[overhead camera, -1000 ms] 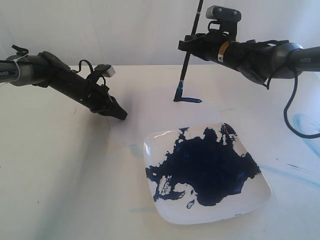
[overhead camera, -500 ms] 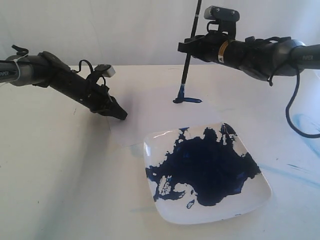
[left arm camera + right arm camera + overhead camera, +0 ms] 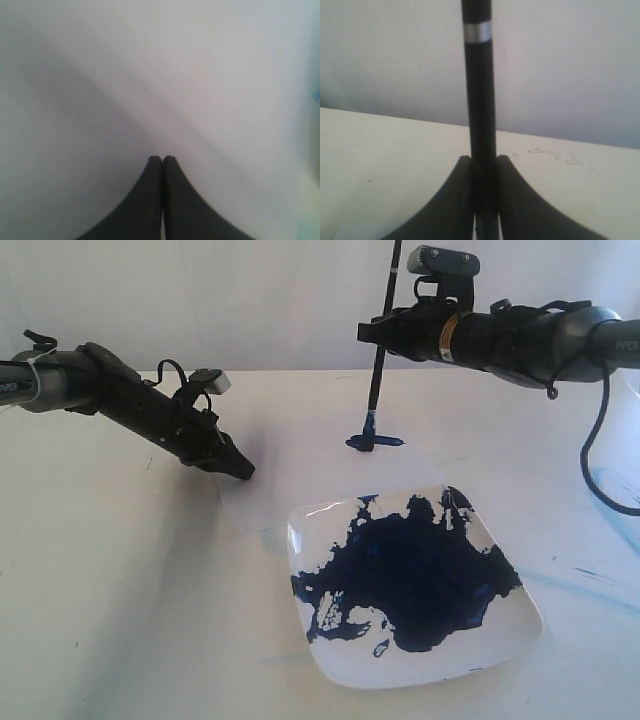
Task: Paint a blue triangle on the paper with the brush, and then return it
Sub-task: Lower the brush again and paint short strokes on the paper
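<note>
White tabletop (image 3: 120, 590), paper (image 3: 300, 465) flat. Right gripper (image 3: 379, 330) clamped on near-upright brush (image 3: 376, 380), bristles on blue stroke (image 3: 380, 441). Left gripper (image 3: 243, 471) closed, empty.

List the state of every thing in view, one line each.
brush: upright, clamped in the right hand, blue tip down at the paper.
right hand: shut on the brush.
left hand: shut, empty, tip low by the paper's edge.
paper: flat on the table, one short blue stroke on it.
blue triangle: unfinished, only that stroke painted.
plate: mostly flooded with dark blue paint.
</note>
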You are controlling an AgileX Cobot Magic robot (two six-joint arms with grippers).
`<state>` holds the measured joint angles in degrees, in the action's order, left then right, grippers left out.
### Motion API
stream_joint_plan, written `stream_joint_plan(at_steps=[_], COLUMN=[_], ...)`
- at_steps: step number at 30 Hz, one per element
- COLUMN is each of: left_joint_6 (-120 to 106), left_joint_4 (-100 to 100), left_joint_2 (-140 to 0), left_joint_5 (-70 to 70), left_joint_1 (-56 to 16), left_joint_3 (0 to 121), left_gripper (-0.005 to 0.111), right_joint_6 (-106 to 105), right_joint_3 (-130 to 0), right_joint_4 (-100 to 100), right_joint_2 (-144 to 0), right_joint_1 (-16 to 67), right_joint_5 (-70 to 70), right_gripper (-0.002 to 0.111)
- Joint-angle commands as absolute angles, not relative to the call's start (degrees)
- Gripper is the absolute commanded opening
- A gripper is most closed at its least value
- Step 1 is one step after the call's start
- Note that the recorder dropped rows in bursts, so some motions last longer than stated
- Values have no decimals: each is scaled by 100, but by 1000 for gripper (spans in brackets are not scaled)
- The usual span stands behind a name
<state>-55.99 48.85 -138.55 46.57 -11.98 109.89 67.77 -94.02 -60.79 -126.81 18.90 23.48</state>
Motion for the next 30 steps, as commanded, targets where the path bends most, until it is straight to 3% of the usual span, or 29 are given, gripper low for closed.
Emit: stream_joint_plan(at_steps=[1,30], left_joint_6=[-5564,-5540], left_joint_4=[4948,4961], left_joint_2=[-13841,-13841], left_joint_5=[4778,4813], left_joint_1=[-1202,-1202], left_joint_3=[10969,10969], left_gripper=[0,0], right_joint_6=[6940,8317], right_joint_3=[-9384,-9249], right_joint_4=[-6255,-7849], right_joint_2=[-12542,-12297], right_joint_1=[1878,1878], right_joint_5=[2275,2099], right_gripper=[0,0])
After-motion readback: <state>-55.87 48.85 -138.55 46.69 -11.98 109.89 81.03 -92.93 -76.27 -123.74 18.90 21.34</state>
